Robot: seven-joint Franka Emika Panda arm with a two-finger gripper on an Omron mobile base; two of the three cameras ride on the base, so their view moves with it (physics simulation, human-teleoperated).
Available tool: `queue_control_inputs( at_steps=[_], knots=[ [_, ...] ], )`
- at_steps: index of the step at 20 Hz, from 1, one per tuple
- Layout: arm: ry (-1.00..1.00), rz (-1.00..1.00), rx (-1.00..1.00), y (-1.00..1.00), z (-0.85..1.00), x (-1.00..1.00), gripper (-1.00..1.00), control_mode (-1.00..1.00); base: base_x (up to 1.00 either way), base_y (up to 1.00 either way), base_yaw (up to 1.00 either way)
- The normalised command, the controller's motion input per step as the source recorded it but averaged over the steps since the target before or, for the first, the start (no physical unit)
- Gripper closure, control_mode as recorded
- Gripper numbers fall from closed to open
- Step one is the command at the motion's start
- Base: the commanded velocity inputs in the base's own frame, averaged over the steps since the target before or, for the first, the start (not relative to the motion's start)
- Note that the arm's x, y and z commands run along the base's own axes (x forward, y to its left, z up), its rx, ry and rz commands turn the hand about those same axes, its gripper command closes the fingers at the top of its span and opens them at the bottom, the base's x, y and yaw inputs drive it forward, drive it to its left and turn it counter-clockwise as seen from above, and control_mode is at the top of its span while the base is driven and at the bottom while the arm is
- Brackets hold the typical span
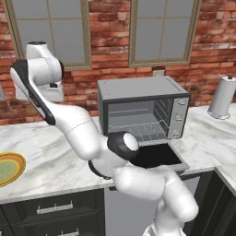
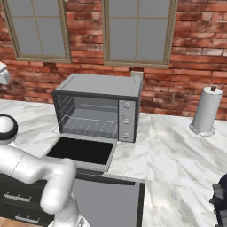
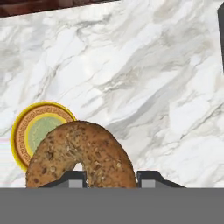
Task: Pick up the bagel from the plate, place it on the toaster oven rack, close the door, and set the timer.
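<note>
Well, end effector (image 3: 111, 177) grips seeded brown bagel (image 3: 81, 155); plate (image 3: 26, 127) yellow-rimmed w/ green centre.

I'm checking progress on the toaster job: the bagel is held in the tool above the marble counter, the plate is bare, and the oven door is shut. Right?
Not quite: the door is open, folded down flat in the right base view. The rest holds: the tool grips the bagel above the counter, and the plate is bare.

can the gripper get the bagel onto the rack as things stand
Probably yes. The gripper is shut on the bagel, lifted clear of the plate. The door lies flat open, leaving the rack exposed, with nothing on the counter between.
</note>
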Motion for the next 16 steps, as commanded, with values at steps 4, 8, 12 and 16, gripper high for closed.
queue_control_inputs(
  at_steps=[4,8,12,16],
  knots=[
    [-0.45,0.0,0.4,-1.0,0.0,-0.77,1.0,-1.0,0.0,0.0,0.0],
    [-0.39,0.0,0.27,-1.0,0.0,-0.83,1.0,-1.0,0.0,0.0,0.0],
    [-0.29,0.0,0.18,-1.0,-0.03,-0.62,1.0,-1.0,0.0,0.0,0.0],
    [-0.17,0.0,0.09,-1.0,-0.05,-0.23,1.0,-1.0,0.0,0.0,0.0]
  ],
)
